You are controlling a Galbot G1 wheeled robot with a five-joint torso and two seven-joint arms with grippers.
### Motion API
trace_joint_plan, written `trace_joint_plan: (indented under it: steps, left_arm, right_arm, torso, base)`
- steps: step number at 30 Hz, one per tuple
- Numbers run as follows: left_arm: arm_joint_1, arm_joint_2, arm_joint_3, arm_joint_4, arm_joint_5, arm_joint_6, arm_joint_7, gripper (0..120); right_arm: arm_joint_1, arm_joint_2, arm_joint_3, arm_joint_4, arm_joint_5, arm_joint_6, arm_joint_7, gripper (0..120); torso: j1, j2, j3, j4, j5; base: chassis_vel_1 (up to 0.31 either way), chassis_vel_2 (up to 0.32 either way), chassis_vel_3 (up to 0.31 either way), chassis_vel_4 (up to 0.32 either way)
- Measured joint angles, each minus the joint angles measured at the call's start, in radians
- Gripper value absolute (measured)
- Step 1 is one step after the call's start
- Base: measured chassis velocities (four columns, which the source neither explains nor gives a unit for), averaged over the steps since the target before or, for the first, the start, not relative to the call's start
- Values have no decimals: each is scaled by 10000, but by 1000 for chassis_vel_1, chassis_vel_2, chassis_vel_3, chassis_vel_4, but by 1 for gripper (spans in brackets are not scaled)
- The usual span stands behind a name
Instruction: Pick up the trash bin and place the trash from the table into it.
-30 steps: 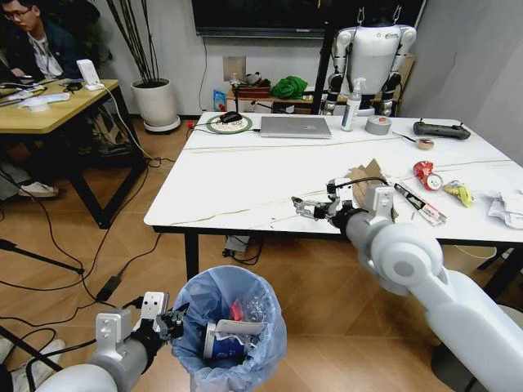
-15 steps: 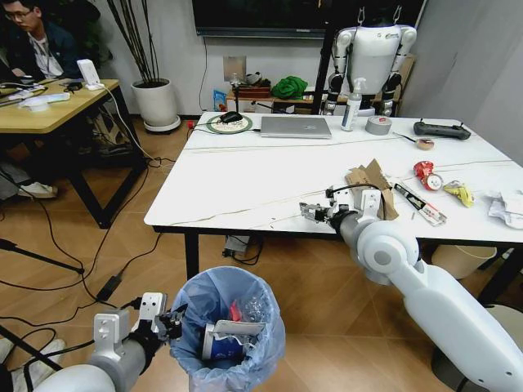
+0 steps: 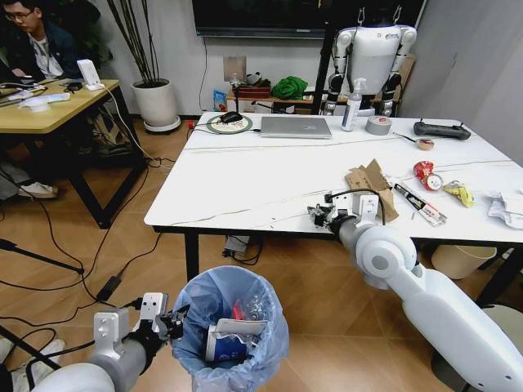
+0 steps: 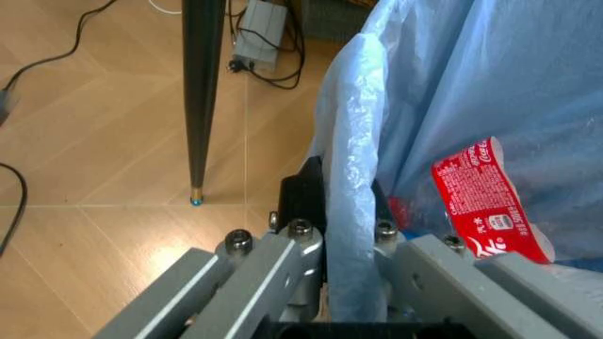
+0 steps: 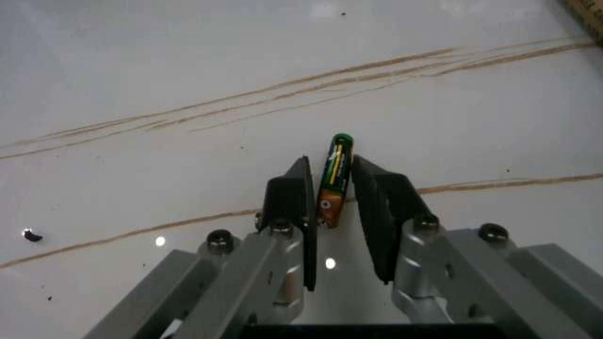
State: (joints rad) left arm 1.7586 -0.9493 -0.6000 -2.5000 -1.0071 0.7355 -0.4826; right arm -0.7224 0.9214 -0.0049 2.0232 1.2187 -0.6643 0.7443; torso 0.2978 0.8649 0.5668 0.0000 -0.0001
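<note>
The trash bin [image 3: 229, 327], lined with a light-blue bag [image 4: 363, 162], hangs low in front of the table [image 3: 245, 180]. My left gripper [image 3: 167, 322] is shut on its rim, pinching the bag [image 4: 349, 212]. Inside lie a blue-and-white cup [image 3: 225, 343] and a red-labelled bottle [image 4: 485, 201]. My right gripper [image 3: 319, 216] is over the table's front edge, closing around a small green-and-orange battery [image 5: 332, 176]. Trash on the table: torn cardboard [image 3: 369, 181], a crushed red can, a long wrapper, a yellow scrap [image 3: 459, 193] and white tissue [image 3: 507, 208].
A laptop [image 3: 295, 126], spray bottle [image 3: 351, 106], tape roll [image 3: 377, 125] and controller [image 3: 441, 129] sit along the table's far side. A black table leg [image 4: 203, 99] stands near the bin. A cream bucket [image 3: 462, 260] is under the table's right end. Cables cross the floor at left.
My right gripper has come down at the table's front edge and gone from wide open to closing around the battery. The left gripper and the bin have hardly moved.
</note>
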Motion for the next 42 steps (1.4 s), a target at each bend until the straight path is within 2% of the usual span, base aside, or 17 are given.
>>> trace_joint_plan:
  steps: [2, 11, 18, 23, 24, 29, 30, 34, 42]
  left_arm:
    - [-16, 1, -1, 0, -29, 0, 0, 0]
    - [24, -44, -7, 0, -33, 0, -1, 0]
    - [12, -38, -8, 0, -33, 0, -44, 0]
    - [-88, -51, -1, 0, -46, 0, -112, 0]
    - [-88, -51, -1, 0, -46, 0, -112, 0]
    - [-85, -96, 6, 0, -43, 0, -129, 0]
    - [-85, -101, 2, 0, -42, 0, -133, 0]
    - [-72, -137, -28, 0, -38, 0, -149, 0]
    - [-31, -298, 37, 0, 14, 0, -193, 0]
  right_arm:
    - [1, 5, -37, -17, -18, 35, 12, 7]
    - [-83, -6, -65, 42, -419, 158, -216, 0]
    - [-215, -140, 269, 1469, 245, 462, -876, 0]
    - [-865, -787, 401, 2929, 261, 1087, -3106, 0]
    - [-865, -787, 401, 2929, 261, 1087, -3106, 0]
    - [-1774, -1235, 530, 3888, 259, 1677, -5536, 0]
    - [-2079, -1364, 573, 4197, 124, 1735, -6369, 0]
    - [-2437, -1485, 452, 4652, -225, 1739, -7163, 0]
    - [-2586, -1402, -278, 4764, -1568, 1660, -7152, 0]
  torso:
    - [0, 0, 0, 0, 0]
    - [0, 0, 2, 0, 1]
    - [1, -3, 2, 1, 2]
    - [1, -3, 2, 0, 0]
    - [1, -3, 2, 0, 0]
    - [0, -2, 1, 0, 0]
    - [0, -2, 1, 0, 1]
    - [0, -1, 1, -2, 0]
    - [0, -1, 1, 0, 0]
  base:
    - [0, 0, 0, 0]
    - [0, 0, 0, 0]
    - [0, 0, 0, 0]
    - [0, 0, 0, 0]
    - [0, 0, 0, 0]
    - [0, 0, 0, 0]
    - [0, 0, 0, 0]
    - [0, 0, 0, 0]
    - [0, 0, 0, 0]
